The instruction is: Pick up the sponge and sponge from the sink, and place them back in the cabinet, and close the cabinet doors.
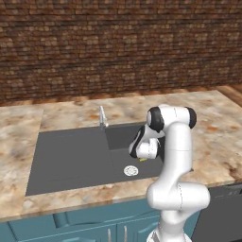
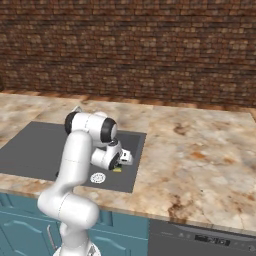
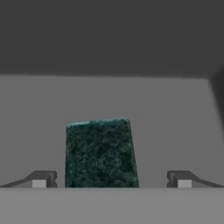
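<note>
Here, the gripper hangs low in the sink, its jaws spread wide on either side of one sponge.

Left base view: you see the gripper (image 1: pixel 143 158) down inside the sink (image 1: pixel 71 158), just beside the round drain (image 1: pixel 131 170), with a sliver of yellow sponge (image 1: pixel 143 159) at its tip. Right base view: the same yellow edge lies on the basin floor beneath the hand, between the drain and the basin's right wall. Hand view: the sponge's green face lies between the two fingertips (image 3: pixel 41 179), nearer the left one, its long axis running away from you; the jaws stand well apart, touching nothing, so your coming move is judged a straight descent and close.
</note>
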Motion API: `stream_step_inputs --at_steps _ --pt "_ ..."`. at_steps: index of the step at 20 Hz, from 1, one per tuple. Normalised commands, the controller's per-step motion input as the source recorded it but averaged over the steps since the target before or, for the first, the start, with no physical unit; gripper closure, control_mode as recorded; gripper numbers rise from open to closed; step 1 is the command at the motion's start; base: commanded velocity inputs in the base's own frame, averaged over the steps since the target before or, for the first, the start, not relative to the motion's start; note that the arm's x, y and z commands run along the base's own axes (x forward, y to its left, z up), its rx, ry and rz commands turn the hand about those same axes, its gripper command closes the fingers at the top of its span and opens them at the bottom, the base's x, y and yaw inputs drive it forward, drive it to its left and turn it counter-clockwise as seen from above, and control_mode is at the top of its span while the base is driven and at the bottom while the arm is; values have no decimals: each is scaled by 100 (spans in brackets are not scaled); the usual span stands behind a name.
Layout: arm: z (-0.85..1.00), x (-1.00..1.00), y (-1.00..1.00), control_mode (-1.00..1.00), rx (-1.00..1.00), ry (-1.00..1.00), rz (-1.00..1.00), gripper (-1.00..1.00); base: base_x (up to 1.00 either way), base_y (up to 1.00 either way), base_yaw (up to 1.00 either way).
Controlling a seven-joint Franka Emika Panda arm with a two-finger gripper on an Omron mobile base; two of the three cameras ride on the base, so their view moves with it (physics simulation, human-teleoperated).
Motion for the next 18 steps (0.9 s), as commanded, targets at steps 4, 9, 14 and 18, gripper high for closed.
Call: stream_step_inputs --at_steps 4,9,14,18 --pt "-11 19 0 -100 0 0 0 -100 0 0 0" --pt "-13 10 0 -100 0 0 0 -100 0 0 0" --pt "-7 1 0 -100 0 0 0 -100 0 0 0" --pt "-2 0 0 -100 0 0 0 -100 0 0 0"
